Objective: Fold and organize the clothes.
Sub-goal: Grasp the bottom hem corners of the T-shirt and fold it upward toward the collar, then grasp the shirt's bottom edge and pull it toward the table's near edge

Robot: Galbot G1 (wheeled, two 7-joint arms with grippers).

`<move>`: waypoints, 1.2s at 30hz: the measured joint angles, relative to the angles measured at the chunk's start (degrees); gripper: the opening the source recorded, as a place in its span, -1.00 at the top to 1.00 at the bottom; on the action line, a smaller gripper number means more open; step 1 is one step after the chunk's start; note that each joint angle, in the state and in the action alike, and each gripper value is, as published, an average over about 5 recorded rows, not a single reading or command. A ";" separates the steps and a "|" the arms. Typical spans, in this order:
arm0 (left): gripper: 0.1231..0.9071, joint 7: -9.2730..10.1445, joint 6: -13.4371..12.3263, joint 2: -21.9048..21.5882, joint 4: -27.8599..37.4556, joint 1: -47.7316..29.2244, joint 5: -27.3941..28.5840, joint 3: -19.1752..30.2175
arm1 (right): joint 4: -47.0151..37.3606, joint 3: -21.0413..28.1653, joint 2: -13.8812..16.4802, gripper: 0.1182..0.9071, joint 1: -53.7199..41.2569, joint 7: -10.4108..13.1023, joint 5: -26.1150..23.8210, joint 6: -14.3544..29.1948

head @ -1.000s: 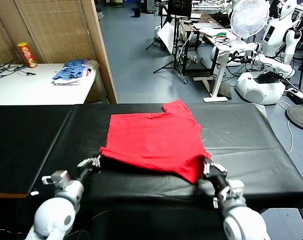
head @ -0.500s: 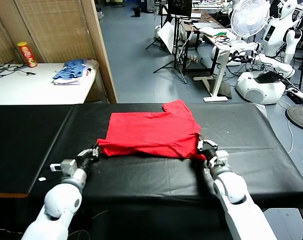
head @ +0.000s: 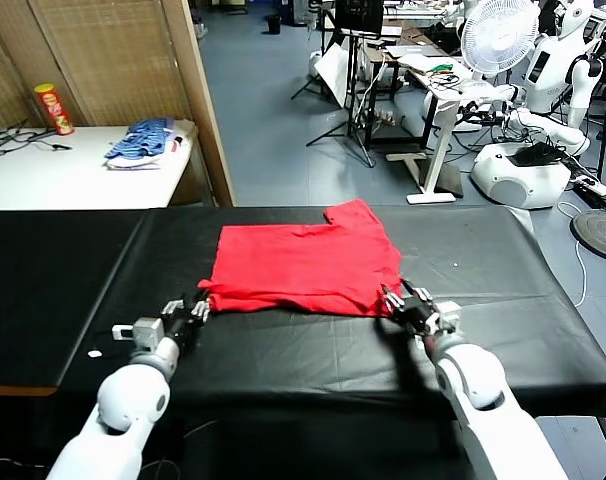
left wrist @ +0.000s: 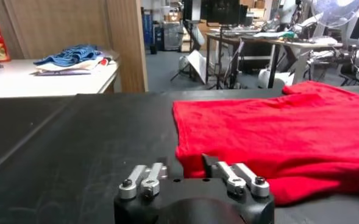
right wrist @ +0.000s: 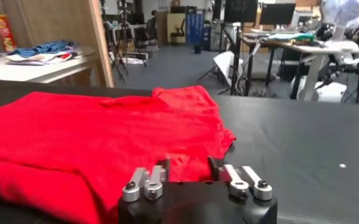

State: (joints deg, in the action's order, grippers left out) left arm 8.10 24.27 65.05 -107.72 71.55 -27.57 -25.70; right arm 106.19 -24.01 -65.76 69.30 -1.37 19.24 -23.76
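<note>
The clothes, one bright red T-shirt (head: 303, 262), lie flat on the black table (head: 503, 290) with the near edge doubled over and one sleeve pointing to the far side. My left gripper (head: 195, 308) is at the shirt's near left corner, open; in the left wrist view its fingers (left wrist: 185, 167) stand apart with the red hem (left wrist: 270, 134) just ahead of them. My right gripper (head: 401, 300) is at the near right corner, also open. In the right wrist view, red cloth (right wrist: 106, 131) lies loose between its spread fingers (right wrist: 190, 165).
A white side table (head: 43, 180) at the far left holds a blue-and-white pile of garments (head: 143, 142) and a red can (head: 54, 108). A wooden partition (head: 198, 90) stands behind it.
Both grippers carried the near hem away from the front edge and laid it down over the shirt. Both were shut on the cloth and now stand open.
</note>
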 joint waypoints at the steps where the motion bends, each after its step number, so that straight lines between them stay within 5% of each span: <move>1: -0.59 -0.06 0.37 -0.02 -0.32 0.38 -0.95 -0.13 | 0.14 -0.04 -0.01 -0.72 0.52 -0.06 -0.20 0.10; 13: -0.67 -1.72 2.67 0.23 0.53 0.09 -10.73 0.00 | -0.48 0.46 -0.45 -0.41 1.77 -0.01 -1.27 0.38; 18: -0.22 -1.76 2.22 0.62 1.91 -1.12 -9.99 0.54 | -0.90 0.80 -0.81 -0.15 1.63 0.11 -1.36 0.35; 26: 0.86 -1.70 1.16 0.01 2.29 -0.84 -6.89 1.11 | -0.27 1.20 -0.11 0.88 1.26 1.30 -0.71 -0.81; 36: 0.98 -1.59 3.35 -4.69 -2.24 2.48 -3.97 3.85 | 4.82 -0.16 3.00 0.94 3.47 6.29 5.89 -7.65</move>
State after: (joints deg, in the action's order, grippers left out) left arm 6.52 27.63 60.37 -109.96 74.02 -31.54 -21.85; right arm 111.01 -24.17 -62.76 72.77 4.92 25.13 -31.41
